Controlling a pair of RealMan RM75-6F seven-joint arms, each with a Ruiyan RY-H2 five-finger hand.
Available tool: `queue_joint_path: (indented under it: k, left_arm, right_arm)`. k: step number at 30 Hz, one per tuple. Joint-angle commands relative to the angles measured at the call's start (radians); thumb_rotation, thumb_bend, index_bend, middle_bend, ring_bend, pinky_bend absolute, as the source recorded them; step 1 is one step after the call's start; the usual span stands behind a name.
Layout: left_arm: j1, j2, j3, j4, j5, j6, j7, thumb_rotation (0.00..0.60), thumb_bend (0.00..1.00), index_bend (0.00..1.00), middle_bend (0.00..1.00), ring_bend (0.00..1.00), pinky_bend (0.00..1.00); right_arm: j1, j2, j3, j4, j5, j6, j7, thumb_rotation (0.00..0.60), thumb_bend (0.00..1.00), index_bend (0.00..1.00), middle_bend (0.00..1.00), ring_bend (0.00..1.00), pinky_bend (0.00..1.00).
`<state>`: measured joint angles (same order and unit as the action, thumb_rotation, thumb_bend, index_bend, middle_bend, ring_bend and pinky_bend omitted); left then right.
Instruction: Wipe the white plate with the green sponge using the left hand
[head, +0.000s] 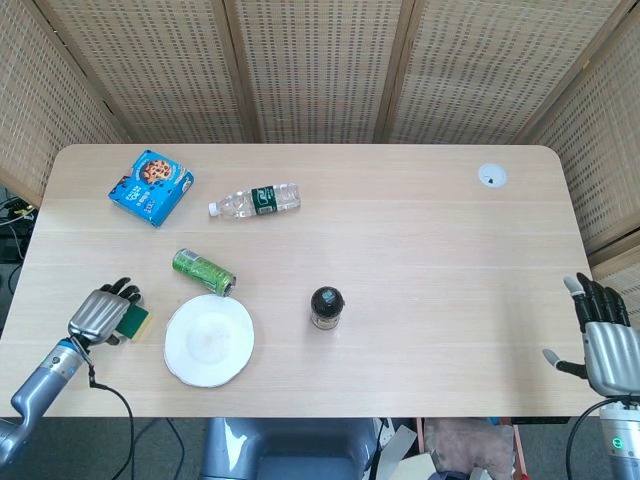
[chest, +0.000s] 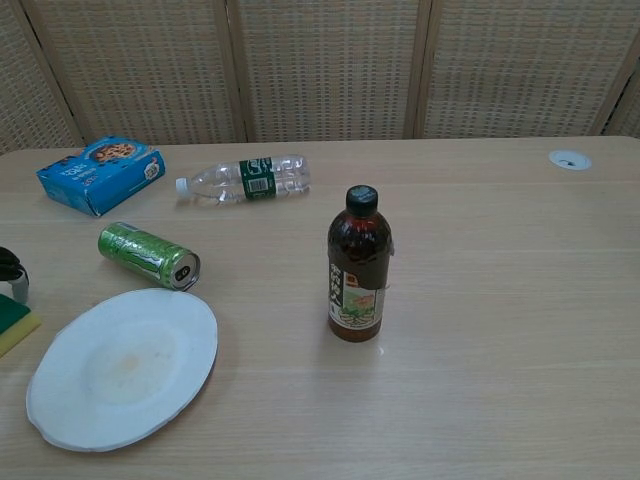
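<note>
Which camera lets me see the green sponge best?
The head view. From above, the green sponge shows beside the white plate, though the left robot hand covers part of it. The chest view catches only a sliver of the sponge at the picture's left edge, with a bit of that hand above it.

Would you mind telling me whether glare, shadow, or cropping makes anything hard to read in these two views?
Head view: light is even and soft, shadows are faint, and the left robot hand covers most of the green sponge. Chest view: the white plate is sharp, with a faint brownish smudge at its centre; the sponge and left robot hand are cut off by the left edge.
</note>
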<state>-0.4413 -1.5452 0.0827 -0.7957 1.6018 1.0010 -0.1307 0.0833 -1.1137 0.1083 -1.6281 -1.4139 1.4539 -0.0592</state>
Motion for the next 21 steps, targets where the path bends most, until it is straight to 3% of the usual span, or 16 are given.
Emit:
queue_joint_path:
  k: [1, 8, 13, 21]
  left_arm:
    - [0.002, -0.012, -0.007, 0.017, 0.002, 0.032, 0.005, 0.6, 0.09, 0.49, 0.39, 0.24, 0.4]
    - [0.0, 0.037, -0.02, -0.064, 0.026, 0.143, -0.071, 0.6, 0.11, 0.54, 0.43, 0.28, 0.43]
    - [-0.024, 0.097, 0.004, -0.224, 0.123, 0.251, -0.049, 0.6, 0.11, 0.54, 0.43, 0.28, 0.43]
    - [-0.09, 0.115, 0.029, -0.431, 0.146, 0.117, 0.139, 0.6, 0.11, 0.54, 0.43, 0.28, 0.44]
  right_arm:
    - [0.001, 0.003, 0.0, 0.001, -0.005, 0.0, 0.014, 0.6, 0.0, 0.0, 0.0, 0.0, 0.0]
    - [0.0, 0.007, -0.002, 0.0, -0.007, -0.001, 0.025, 0.6, 0.0, 0.0, 0.0, 0.0, 0.0]
    - [0.001, 0.006, -0.003, -0.003, -0.003, -0.004, 0.016, 0.6, 0.0, 0.0, 0.0, 0.0, 0.0]
    - [0.0, 0.009, -0.001, -0.002, 0.008, -0.005, 0.017, 0.6, 0.0, 0.0, 0.0, 0.0, 0.0]
